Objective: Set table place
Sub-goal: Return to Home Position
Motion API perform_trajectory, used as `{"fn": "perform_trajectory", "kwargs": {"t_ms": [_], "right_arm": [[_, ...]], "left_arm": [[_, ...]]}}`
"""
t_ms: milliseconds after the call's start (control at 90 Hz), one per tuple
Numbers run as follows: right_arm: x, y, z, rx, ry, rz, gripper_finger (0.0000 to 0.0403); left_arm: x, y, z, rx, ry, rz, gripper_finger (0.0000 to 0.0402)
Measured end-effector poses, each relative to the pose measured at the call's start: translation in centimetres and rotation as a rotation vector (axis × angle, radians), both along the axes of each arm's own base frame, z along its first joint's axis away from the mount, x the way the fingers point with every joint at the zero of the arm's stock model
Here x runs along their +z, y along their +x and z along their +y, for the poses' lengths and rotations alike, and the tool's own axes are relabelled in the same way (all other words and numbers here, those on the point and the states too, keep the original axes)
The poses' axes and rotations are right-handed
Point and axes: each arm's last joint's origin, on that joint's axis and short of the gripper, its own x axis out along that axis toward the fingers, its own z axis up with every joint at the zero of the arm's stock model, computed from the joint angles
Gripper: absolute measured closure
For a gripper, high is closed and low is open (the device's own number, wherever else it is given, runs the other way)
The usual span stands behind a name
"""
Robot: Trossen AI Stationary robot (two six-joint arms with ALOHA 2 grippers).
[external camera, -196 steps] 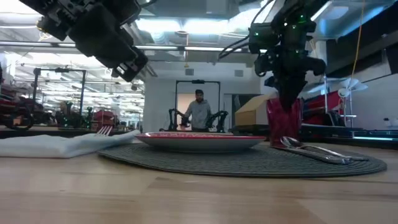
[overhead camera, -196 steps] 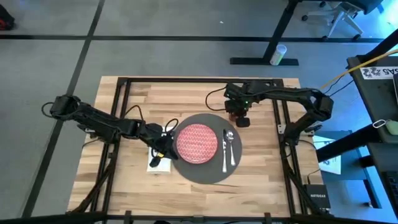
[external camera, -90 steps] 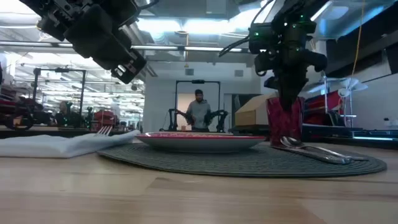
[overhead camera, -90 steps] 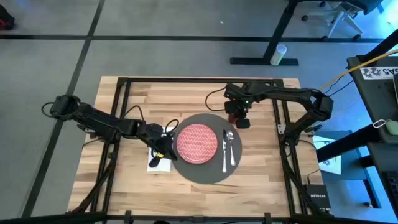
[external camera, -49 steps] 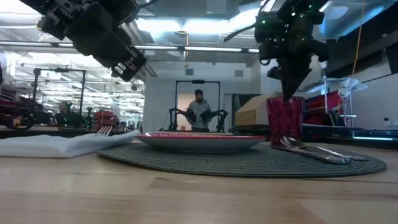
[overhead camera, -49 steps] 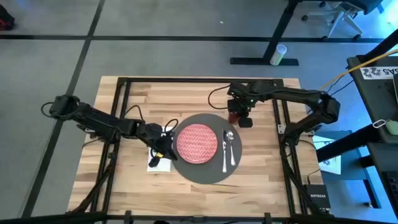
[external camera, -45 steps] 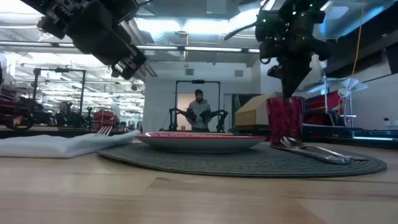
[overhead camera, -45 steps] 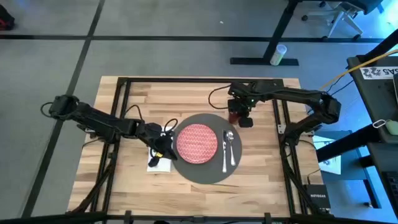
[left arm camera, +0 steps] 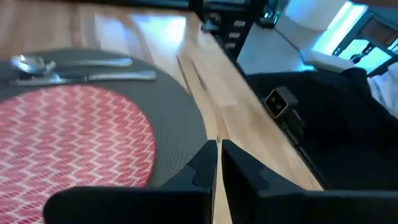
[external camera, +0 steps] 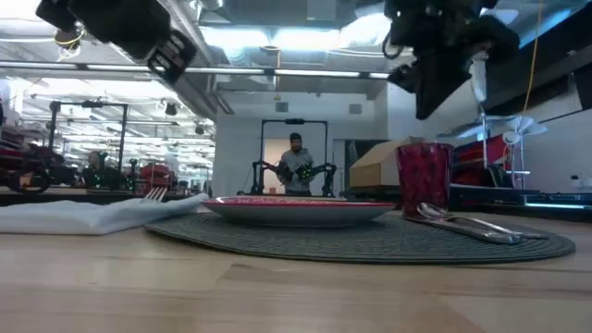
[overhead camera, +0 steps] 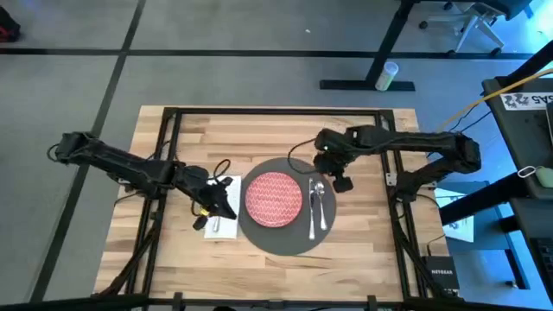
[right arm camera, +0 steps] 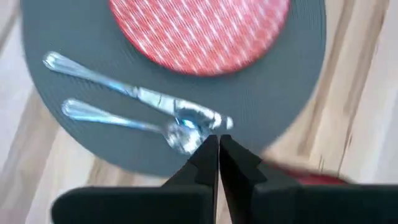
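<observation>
While the left jaws are pressed together with only a thin slit between them and nothing held, they hover over the white napkin (overhead camera: 225, 227), just beside the left edge of the dark grey mat (overhead camera: 278, 240). The left arm (overhead camera: 130, 169) reaches back from there to the left side of the bench (overhead camera: 259, 138). The right jaws are likewise together and empty. In the low view they hang above the dark red cup (external camera: 424, 178), clear of its rim, and the right arm (overhead camera: 406, 141) stretches off to the bench's right side. The cup stands upright at the far right edge of the mat, touching it or just beside it; I cannot tell which. The red patterned plate (overhead camera: 274, 195) lies in the middle of the mat. To its right, on the mat, 2 pieces lie side by side: the knife (overhead camera: 312, 212) nearer the plate and the spoon (overhead camera: 323, 207) outside it. The fork (external camera: 155, 194) rests on the napkin, left of the mat, its tines showing in the low view. A person (external camera: 296, 165) stands far back in the room.
</observation>
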Motion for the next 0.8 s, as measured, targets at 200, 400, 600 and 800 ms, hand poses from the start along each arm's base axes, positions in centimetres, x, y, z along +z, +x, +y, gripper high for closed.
{"fn": "perform_trajectory", "kwargs": {"t_ms": [200, 400, 600, 800], "right_arm": [[0.7, 0.4, 2.0, 0.111, -0.025, -0.087, 0.0403], [1.1, 1.1, 3.1, 0.176, -0.044, -0.172, 0.0403], [0.1, 0.7, 3.6, 0.208, -0.079, -0.209, 0.0403], [-3.5, -1.6, 3.6, 0.168, -0.061, -0.312, 0.0403]], "left_arm": [[-0.9, -2.5, -0.1, 0.002, -0.076, -0.111, 0.0396], [-2.5, -4.4, 0.2, 0.037, -0.099, -0.106, 0.0396], [-3.7, -5.6, 0.6, 0.054, -0.104, -0.113, 0.0396], [-4.1, -6.2, 0.9, 0.096, -0.103, -0.135, 0.0396]]}}
